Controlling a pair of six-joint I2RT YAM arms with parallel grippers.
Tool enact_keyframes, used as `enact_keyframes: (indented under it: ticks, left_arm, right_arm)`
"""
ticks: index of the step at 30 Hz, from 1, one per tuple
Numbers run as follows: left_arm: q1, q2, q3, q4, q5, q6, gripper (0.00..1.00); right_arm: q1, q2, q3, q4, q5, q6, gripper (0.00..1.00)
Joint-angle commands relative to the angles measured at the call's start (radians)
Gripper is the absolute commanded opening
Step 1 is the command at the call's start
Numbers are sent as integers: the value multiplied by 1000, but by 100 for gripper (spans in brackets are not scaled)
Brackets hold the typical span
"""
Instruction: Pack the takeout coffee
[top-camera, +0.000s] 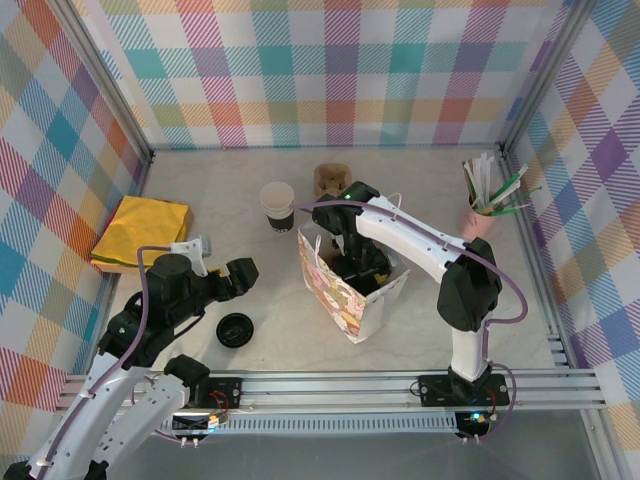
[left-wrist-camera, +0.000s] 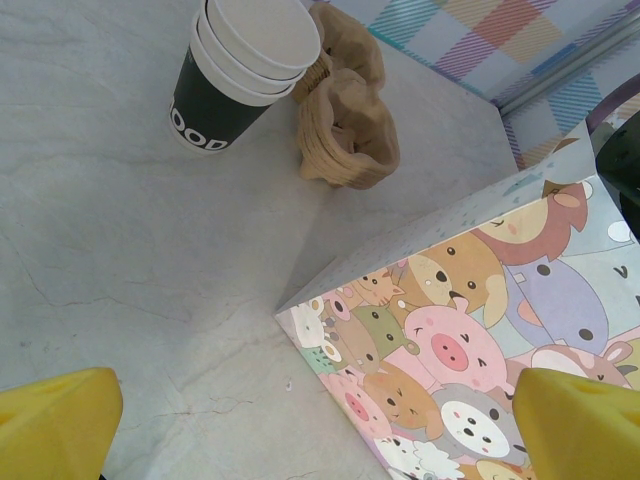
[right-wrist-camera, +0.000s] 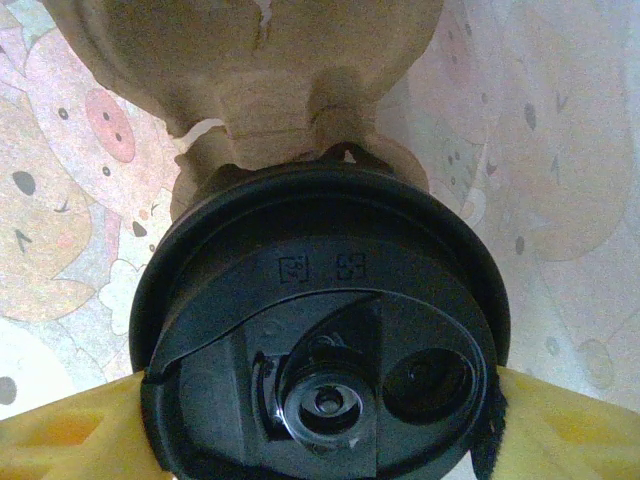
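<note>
Takeout coffee (right-wrist-camera: 320, 300) stands upright inside the bag (top-camera: 345, 290), clamped in the right gripper (right-wrist-camera: 320, 425) and set in the cardboard carrier (right-wrist-camera: 250, 70), while the left gripper (left-wrist-camera: 320, 430) gapes outside.

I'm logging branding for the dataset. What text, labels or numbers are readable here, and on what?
"OOD": white letters on the black band of the stacked paper cups; any earlier letters are turned away.
Embossed marks on the black lid of the takeout coffee: too faint to read.
Cartoon-animal paper bag: pictures, no readable words.
</note>
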Motion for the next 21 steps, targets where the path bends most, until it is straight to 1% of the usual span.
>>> enact_keyframes:
  ticks: [1, 16, 18, 21]
  left_arm:
    - [-1, 4, -5, -5, -10, 22, 100]
    - [-1, 19, -8, 12, 8, 23, 100]
    - [-1, 26, -9, 24, 14, 17, 100]
    - [-1, 46, -22, 76, 52, -12, 100]
  right_arm:
    - [12, -16, -31, -7, -25, 19, 68]
    - [12, -30, -41, 1, -22, 23, 68]
    - [12, -32, -43, 2, -23, 23, 68]
    - [12, -33, -45, 4, -22, 24, 68]
